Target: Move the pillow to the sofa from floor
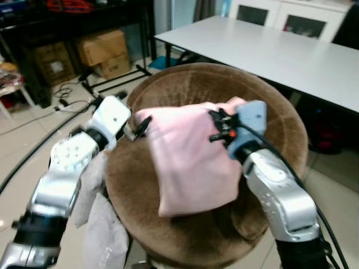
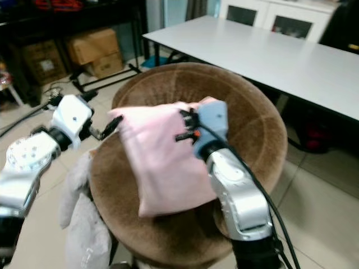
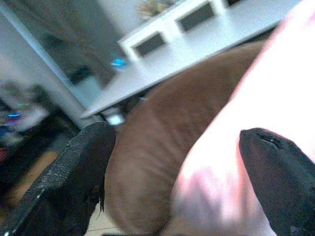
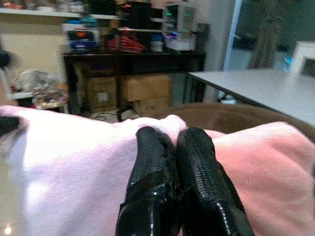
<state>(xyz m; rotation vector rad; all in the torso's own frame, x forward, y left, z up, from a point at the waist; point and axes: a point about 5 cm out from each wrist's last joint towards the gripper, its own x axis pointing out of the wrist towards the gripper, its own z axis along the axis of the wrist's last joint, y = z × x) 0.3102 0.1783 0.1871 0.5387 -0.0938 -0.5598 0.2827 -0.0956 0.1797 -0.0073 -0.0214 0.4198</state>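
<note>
Pink pillow (image 1: pixel 188 162), one, on brown sofa (image 1: pixel 269 112); right gripper (image 4: pixel 173 147) jaws pinching it, left gripper (image 3: pixel 177 162) jaws spread.

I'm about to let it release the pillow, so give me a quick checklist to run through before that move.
1. Pink pillow over the brown round sofa: ok.
2. Right pincer shut on the pillow's top edge: ok.
3. Left pincer fingers spread apart, pillow corner between them: ok.
4. Pillow fully resting on the seat: cannot tell.
5. Grey cloth hanging beside the sofa, off the seat: ok.
</note>
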